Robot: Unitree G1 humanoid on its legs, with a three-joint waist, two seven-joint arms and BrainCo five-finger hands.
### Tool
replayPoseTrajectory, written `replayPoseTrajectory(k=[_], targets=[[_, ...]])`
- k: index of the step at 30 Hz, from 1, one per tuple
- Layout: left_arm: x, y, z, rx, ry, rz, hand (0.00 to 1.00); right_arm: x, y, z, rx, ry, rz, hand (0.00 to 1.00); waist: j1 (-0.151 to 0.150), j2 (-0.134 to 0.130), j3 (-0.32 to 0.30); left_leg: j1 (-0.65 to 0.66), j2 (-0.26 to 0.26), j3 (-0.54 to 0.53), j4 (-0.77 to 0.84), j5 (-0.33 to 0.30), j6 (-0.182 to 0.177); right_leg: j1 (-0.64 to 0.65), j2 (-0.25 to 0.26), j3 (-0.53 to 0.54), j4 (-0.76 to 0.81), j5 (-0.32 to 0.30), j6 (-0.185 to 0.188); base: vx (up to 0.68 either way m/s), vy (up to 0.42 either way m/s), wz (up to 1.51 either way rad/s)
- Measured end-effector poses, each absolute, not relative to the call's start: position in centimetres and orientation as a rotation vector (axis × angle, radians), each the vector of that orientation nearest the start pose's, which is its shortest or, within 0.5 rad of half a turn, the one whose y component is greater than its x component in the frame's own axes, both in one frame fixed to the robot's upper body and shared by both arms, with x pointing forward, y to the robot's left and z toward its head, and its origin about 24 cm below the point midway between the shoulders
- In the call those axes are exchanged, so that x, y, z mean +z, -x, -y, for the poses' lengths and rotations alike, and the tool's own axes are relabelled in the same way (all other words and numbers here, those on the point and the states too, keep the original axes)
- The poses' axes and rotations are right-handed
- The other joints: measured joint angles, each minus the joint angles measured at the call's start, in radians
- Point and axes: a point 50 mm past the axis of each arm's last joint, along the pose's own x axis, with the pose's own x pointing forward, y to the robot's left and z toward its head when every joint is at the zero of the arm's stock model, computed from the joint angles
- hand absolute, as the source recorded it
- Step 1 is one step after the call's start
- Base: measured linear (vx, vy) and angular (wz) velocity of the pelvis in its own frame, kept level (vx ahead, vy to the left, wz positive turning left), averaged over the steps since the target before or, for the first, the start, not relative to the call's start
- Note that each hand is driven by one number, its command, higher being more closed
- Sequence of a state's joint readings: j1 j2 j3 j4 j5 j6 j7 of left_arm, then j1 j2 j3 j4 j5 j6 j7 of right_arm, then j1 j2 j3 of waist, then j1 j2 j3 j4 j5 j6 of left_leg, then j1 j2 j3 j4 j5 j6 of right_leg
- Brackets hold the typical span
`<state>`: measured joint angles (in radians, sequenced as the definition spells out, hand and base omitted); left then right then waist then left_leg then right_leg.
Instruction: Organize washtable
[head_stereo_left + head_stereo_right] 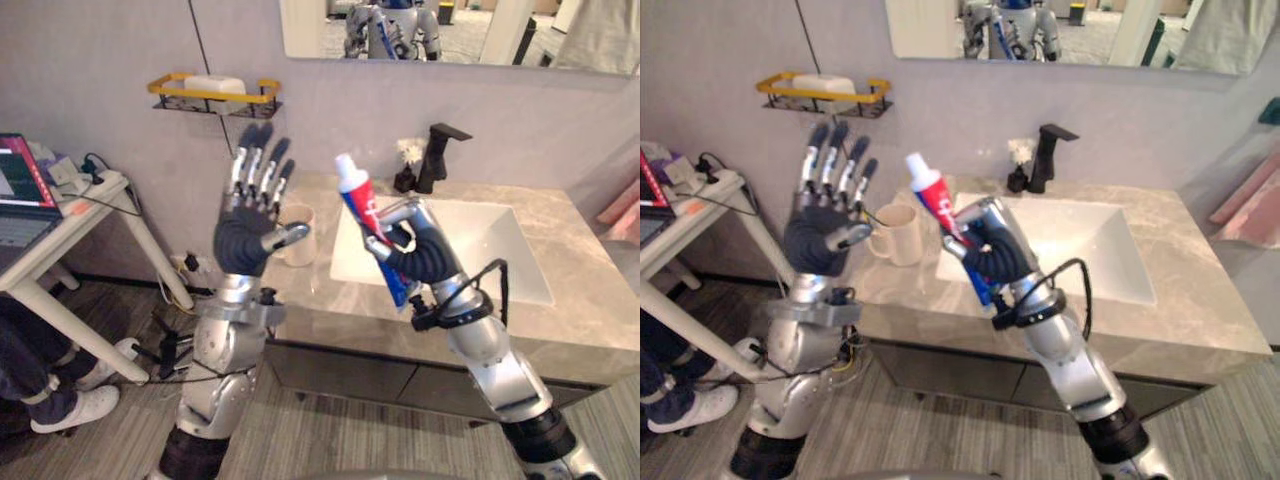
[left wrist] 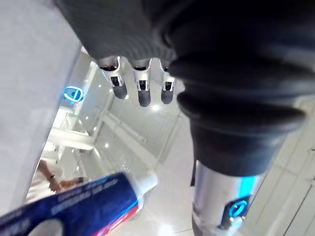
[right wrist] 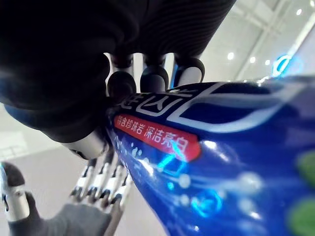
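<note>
My right hand (image 1: 415, 250) is shut on a blue, red and white toothpaste tube (image 1: 362, 205), held upright with its white cap on top, above the front edge of the stone washtable (image 1: 590, 330). The tube (image 3: 206, 147) lies against the curled fingers in the right wrist view, and its capped end (image 2: 98, 196) shows in the left wrist view. My left hand (image 1: 245, 225) is raised to the left of the tube with fingers straight and spread, holding nothing. A cream mug (image 1: 898, 233) stands on the counter's left end, behind the left hand.
A white sink basin (image 1: 480, 245) with a black faucet (image 1: 440, 155) is set in the counter. A yellow wall shelf (image 1: 212, 92) carries a white bar. A mirror (image 1: 450, 30) hangs above. A white side table (image 1: 60, 225) with a laptop stands left, a person's shoes (image 1: 75, 405) beneath it.
</note>
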<state>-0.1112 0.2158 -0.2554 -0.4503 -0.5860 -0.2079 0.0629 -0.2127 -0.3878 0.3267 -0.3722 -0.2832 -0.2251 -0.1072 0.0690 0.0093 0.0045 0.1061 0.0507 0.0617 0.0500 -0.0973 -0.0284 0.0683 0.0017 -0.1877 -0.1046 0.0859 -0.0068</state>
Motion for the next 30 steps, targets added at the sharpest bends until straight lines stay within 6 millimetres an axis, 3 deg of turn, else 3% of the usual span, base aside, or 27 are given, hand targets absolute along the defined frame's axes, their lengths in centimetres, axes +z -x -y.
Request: replayPoseTrajectory(k=[7,14,15,30], targets=[[17.0,-23.7,-8.9,-0.531,0.505,0.505,0.00,16.9,-23.5,8.7,0.411,0.572,0.816,1.00,0.000,-0.005,0.000,0.000,-0.005,0.003,0.000,0.004,0.006,-0.006,-0.006,0.003,0.000,0.006,0.007,-0.02,0.013,0.00],[16.6,-24.3,-7.6,-0.581,0.523,0.449,0.00,17.0,-23.8,8.0,0.449,0.592,0.826,1.00,-0.002,-0.008,0.000,-0.001,-0.002,0.013,-0.002,0.006,0.003,-0.013,-0.005,0.009,0.000,0.006,0.006,-0.01,0.013,-0.04],[16.5,-24.3,-7.3,-0.591,0.525,0.437,1.00,16.9,-23.9,8.0,0.455,0.605,0.827,1.00,-0.001,-0.008,0.000,-0.001,-0.002,0.014,-0.004,0.006,0.002,-0.014,-0.005,0.010,0.000,0.006,0.005,0.00,0.000,0.00],[15.9,-25.3,-6.7,-0.583,0.480,0.384,1.00,15.7,-24.3,7.9,0.495,0.684,0.794,1.00,-0.029,-0.015,0.000,-0.006,-0.010,0.012,-0.001,0.009,0.005,-0.010,-0.008,0.008,0.000,0.013,0.009,0.00,0.000,0.00]])
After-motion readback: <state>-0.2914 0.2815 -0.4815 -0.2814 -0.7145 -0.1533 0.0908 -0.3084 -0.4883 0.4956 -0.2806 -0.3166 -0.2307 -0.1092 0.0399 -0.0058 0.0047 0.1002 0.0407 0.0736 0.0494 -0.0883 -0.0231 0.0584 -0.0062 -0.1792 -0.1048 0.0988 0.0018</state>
